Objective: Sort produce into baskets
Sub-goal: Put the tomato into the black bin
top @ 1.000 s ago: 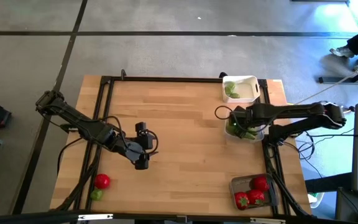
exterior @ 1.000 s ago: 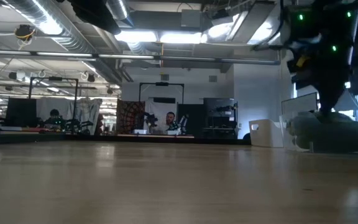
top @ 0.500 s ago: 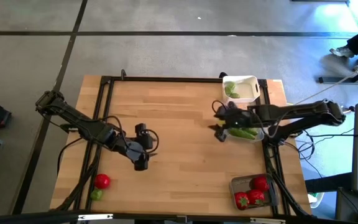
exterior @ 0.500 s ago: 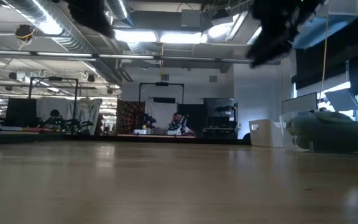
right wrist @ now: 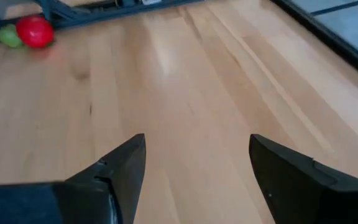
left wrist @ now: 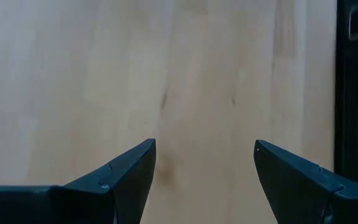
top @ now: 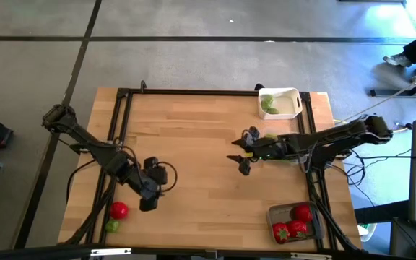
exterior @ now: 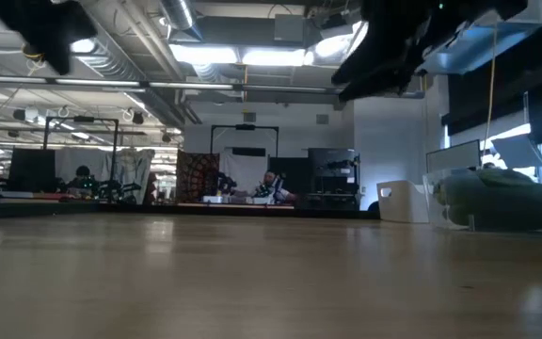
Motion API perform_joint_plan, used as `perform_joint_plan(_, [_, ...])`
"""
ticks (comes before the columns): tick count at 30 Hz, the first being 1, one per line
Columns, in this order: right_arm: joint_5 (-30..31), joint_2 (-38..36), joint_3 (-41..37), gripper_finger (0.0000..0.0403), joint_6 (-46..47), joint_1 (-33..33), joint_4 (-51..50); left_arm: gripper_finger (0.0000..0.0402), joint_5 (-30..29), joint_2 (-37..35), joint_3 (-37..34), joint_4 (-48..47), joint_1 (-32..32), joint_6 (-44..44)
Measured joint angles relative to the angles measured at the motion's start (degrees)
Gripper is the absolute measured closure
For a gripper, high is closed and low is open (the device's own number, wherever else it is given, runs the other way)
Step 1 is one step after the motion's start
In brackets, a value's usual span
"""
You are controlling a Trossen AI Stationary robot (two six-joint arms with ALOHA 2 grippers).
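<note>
A red tomato (top: 119, 210) and a green lime (top: 112, 226) lie on the table at the near left; both also show in the right wrist view, the tomato (right wrist: 35, 31) and the lime (right wrist: 8, 35). My left gripper (top: 147, 205) is open and empty, just right of the tomato, over bare wood (left wrist: 204, 146). My right gripper (top: 238, 164) is open and empty above the table's middle (right wrist: 197, 140), left of the clear basket (top: 289, 156), which holds green pods. The white basket (top: 280, 103) holds green pieces. The dark grey basket (top: 295, 222) holds red tomatoes.
A black frame runs along the table's left side (top: 114, 144) and right side (top: 313, 180). The three baskets stand along the right side. Bare wood lies between the two grippers (top: 193, 159). In the low view the clear basket (exterior: 497, 202) and the white basket (exterior: 405, 201) stand at the right.
My right gripper has risen out of the clear basket and gone toward the table's left edge, over the middle. My left gripper has gone toward the near left corner, closer to the tomato.
</note>
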Motion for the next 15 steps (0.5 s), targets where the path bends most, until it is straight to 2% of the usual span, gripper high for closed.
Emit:
perform_joint_plan(12, [-8.4, 12.0, -0.1, 0.0139, 0.5, 0.3, 13.2, 0.0135, 0.2, 0.0, 0.0, -7.2, -9.4, -11.8])
perform_joint_plan(15, [-9.0, 13.9, -0.1, 0.0139, 0.4, 1.3, 14.7, 0.0135, 0.2, 0.2, 0.0, -9.4, -11.9, -15.6])
